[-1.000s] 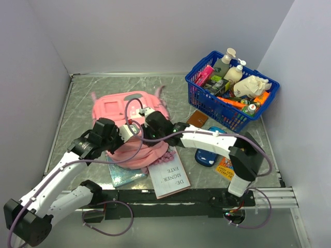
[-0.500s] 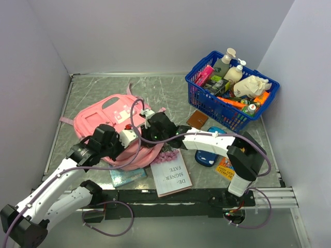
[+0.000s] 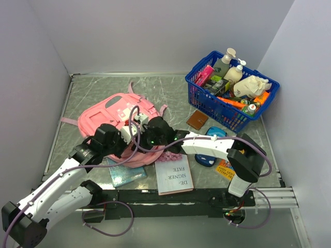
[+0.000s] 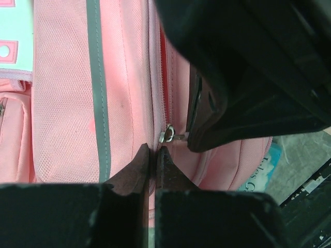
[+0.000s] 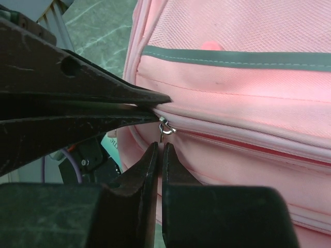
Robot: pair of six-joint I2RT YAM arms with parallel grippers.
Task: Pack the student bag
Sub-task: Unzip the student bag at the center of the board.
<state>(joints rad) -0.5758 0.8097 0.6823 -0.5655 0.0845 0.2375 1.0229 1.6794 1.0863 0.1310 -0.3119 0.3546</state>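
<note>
1. Shifted left and turned since a second ago: student bag (image 3: 111,111), lying flat on the bench (image 3: 93,90), left of centre.
2. Left gripper (image 4: 153,155): jaws pinched on bag fabric beside zip pull (image 5: 164,126).
3. Right gripper (image 5: 161,150): jaws closed, tips just under zip pull; grip unclear.

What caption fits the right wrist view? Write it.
Right pincer grips the zipper pull; left pincer pinches the bag alongside.

a robot test booth — plain pale walls (image 3: 155,31) box in a marbled table (image 3: 93,88).
</note>
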